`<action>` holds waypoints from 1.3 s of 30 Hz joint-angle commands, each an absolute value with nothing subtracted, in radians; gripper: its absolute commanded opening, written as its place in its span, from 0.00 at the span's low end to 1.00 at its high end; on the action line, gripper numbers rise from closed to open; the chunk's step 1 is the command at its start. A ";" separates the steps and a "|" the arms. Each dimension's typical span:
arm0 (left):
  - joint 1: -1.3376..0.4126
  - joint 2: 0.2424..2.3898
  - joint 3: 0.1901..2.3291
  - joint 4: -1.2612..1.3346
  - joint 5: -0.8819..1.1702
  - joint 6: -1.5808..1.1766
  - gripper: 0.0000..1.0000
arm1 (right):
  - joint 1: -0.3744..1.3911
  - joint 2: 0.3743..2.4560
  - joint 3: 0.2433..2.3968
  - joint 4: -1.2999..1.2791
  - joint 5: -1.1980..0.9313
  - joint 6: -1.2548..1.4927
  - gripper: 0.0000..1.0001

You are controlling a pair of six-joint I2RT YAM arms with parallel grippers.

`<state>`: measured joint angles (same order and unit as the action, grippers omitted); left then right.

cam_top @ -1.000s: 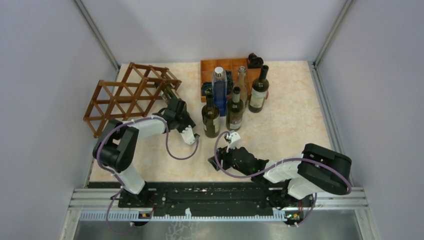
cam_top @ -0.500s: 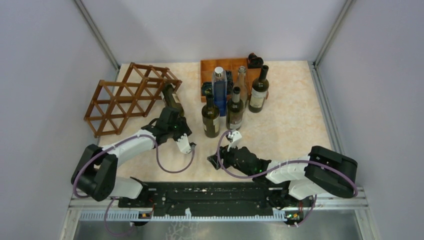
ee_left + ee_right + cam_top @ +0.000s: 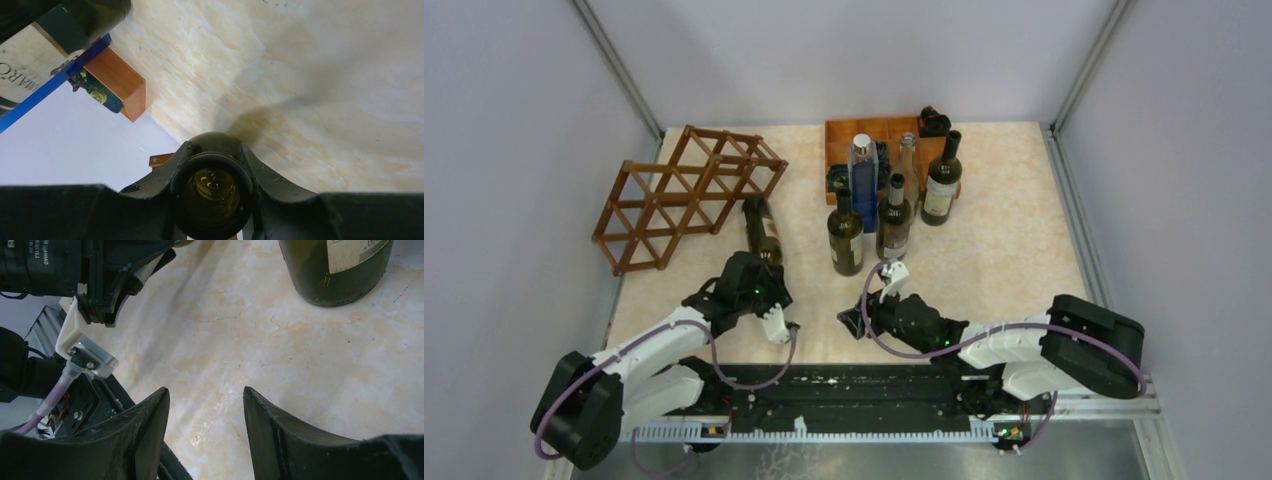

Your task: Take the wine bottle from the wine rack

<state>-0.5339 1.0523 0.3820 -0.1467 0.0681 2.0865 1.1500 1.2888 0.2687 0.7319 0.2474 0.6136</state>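
The reddish-brown lattice wine rack (image 3: 679, 190) stands at the back left. The dark green wine bottle (image 3: 762, 228) lies nearly level just right of the rack's near end, outside its cells, neck pointing toward the arm bases. My left gripper (image 3: 754, 272) is shut on the bottle's neck. In the left wrist view the bottle's open mouth (image 3: 212, 195) faces the camera, with the left gripper (image 3: 214, 150) clamped on both sides of it. My right gripper (image 3: 849, 322) hovers low over the table near the front centre. Its jaws are open, with nothing between the right gripper's fingertips (image 3: 206, 392).
Several bottles stand at the back centre: two dark ones (image 3: 845, 232) (image 3: 894, 220), a third (image 3: 941, 185), a blue one (image 3: 863, 180) and a clear one (image 3: 909, 165). Behind them is an orange-brown compartment tray (image 3: 844, 135). A dark bottle's base (image 3: 340, 270) shows ahead of the right gripper.
My left arm has drawn back toward the near edge, pulling the bottle out of the rack's right end cell. The right arm has barely moved.
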 commanded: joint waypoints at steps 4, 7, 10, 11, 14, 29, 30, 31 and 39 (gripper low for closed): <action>-0.532 0.870 0.366 -0.211 0.143 2.617 0.00 | 1.164 1.242 0.259 0.763 0.276 0.614 0.56; -0.532 0.802 0.395 -0.231 0.275 2.611 0.00 | 1.164 1.227 0.256 0.755 0.284 0.609 0.56; -0.532 0.776 0.477 -0.258 0.391 2.535 0.00 | 1.164 1.211 0.256 0.744 0.289 0.608 0.56; -0.532 0.772 0.513 -0.279 0.414 2.497 0.00 | 1.164 1.206 0.256 0.740 0.291 0.605 0.56; -0.532 0.766 0.619 -0.369 0.468 2.341 0.00 | 1.166 1.185 0.253 0.729 0.297 0.605 0.56; -0.532 0.847 0.992 -0.679 0.680 1.489 0.00 | 1.186 1.146 0.270 0.676 0.334 0.603 0.56; -0.532 0.856 1.004 -0.692 0.679 1.468 0.00 | 1.188 1.145 0.272 0.672 0.336 0.603 0.56; -0.532 0.862 1.015 -0.697 0.680 1.439 0.00 | 1.190 1.146 0.274 0.669 0.339 0.603 0.56; -0.532 0.991 1.157 -0.724 0.672 1.169 0.00 | 1.209 1.150 0.295 0.648 0.357 0.603 0.56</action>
